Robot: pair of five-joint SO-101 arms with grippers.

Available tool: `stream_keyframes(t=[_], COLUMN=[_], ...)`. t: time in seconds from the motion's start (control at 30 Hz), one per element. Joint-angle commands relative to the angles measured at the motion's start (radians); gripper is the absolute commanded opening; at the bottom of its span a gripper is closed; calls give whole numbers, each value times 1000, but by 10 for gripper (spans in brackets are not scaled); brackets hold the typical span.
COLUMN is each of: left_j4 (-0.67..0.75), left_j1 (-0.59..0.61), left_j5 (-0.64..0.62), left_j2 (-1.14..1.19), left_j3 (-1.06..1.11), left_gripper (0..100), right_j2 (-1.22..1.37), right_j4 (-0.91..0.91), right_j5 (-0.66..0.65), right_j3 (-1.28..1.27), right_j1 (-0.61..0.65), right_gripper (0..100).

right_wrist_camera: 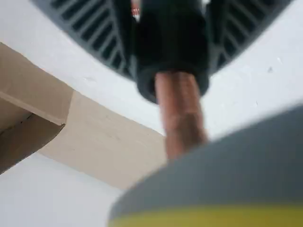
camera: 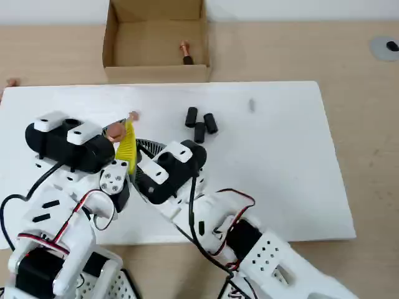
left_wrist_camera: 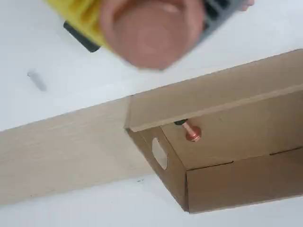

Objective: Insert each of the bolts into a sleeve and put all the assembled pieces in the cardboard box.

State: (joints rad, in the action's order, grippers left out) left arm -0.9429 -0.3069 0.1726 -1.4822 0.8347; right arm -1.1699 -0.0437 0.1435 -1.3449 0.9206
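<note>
My left gripper (camera: 121,138), with one yellow finger, is shut on a copper bolt (camera: 115,131); the bolt's round head (left_wrist_camera: 151,33) looms close in the left wrist view. My right gripper (right_wrist_camera: 173,23) is shut on a black sleeve (right_wrist_camera: 173,52) between grey ribbed fingers (right_wrist_camera: 85,28). The bolt's shaft (right_wrist_camera: 180,118) enters the sleeve's mouth. The two grippers meet at the mat's left centre. Three loose black sleeves (camera: 200,124) lie further right. The cardboard box (camera: 156,73) at the back holds one assembled piece (camera: 186,53), also seen as (left_wrist_camera: 189,132).
A white mat (camera: 268,162) covers the wooden table (camera: 361,112). A small copper piece (camera: 133,116) lies just beyond the grippers, another (camera: 11,81) at the far left edge. A grey disc (camera: 385,47) sits at the back right.
</note>
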Motion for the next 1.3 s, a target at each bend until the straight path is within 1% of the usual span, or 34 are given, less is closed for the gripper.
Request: stream_keyframes(t=[0.0,0.1,0.2,0.43,0.5,0.53,0.6,0.63,0.67,0.7,0.97,1.1,1.17,1.27], left_j4=[-6,-6,2,3,5,14,37,38,44,44,38,35,18,-52], left_j1=[-15,-61,-72,-66,-32,-12,51,87,112,126,138,138,161,230], left_j5=[8,17,41,43,37,28,-60,-110,-150,-173,-173,-181,-222,-315], left_j2=[12,12,19,73,76,76,73,73,76,76,70,73,76,77], left_j3=[-32,-2,12,-23,-37,-32,-25,-28,-28,-29,-31,-80,-123,-199], left_gripper=[5,5,5,12,53,100,195,228,241,240,240,239,239,239], right_j2=[-31,-31,-33,-33,-33,-33,-33,-33,-33,-33,-33,-27,-22,5], right_j4=[43,41,41,40,38,37,37,37,37,37,35,35,32,21], right_j5=[-2,-2,-2,-2,-2,-2,-2,-2,-2,-2,0,0,0,0], right_j3=[10,12,12,8,8,8,8,8,8,8,7,7,5,21], right_j1=[-2,-2,-2,-2,-2,-2,-2,-2,-2,-2,-2,-5,-12,-82], right_gripper=[10,10,10,10,10,10,9,9,9,9,9,9,9,9])
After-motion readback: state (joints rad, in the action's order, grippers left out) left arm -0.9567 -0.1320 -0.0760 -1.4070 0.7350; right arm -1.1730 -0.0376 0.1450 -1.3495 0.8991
